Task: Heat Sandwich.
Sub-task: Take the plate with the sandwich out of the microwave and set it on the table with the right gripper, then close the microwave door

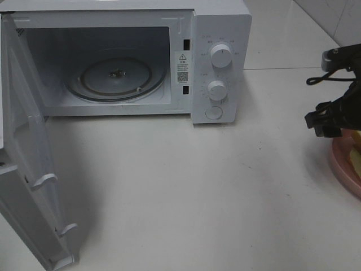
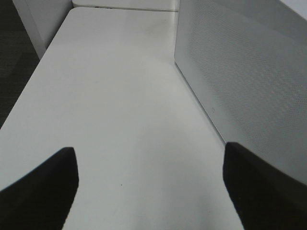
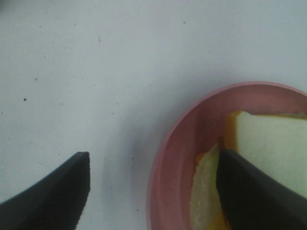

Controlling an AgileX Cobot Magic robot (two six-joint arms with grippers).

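The white microwave (image 1: pixel 214 62) stands at the back with its door (image 1: pixel 25 169) swung wide open and a glass turntable (image 1: pixel 115 76) inside. The pink plate (image 1: pixel 345 164) sits at the right edge of the table, with pale yellow sandwich (image 1: pixel 356 149) on it. My right gripper (image 1: pixel 324 121) hangs open just above the plate's left rim. In the right wrist view its fingers straddle the plate rim (image 3: pixel 168 163), one finger over the sandwich (image 3: pixel 273 139), the other over bare table. My left gripper (image 2: pixel 151 191) is open beside the microwave's perforated side wall (image 2: pixel 240 72); it is out of the exterior view.
The open door juts toward the table's front left. The microwave's two knobs (image 1: pixel 221 55) and button face front. A white tabletop (image 1: pixel 186 186) stretches between microwave and plate. In the left wrist view the table edge and dark floor (image 2: pixel 14 62) lie on one side.
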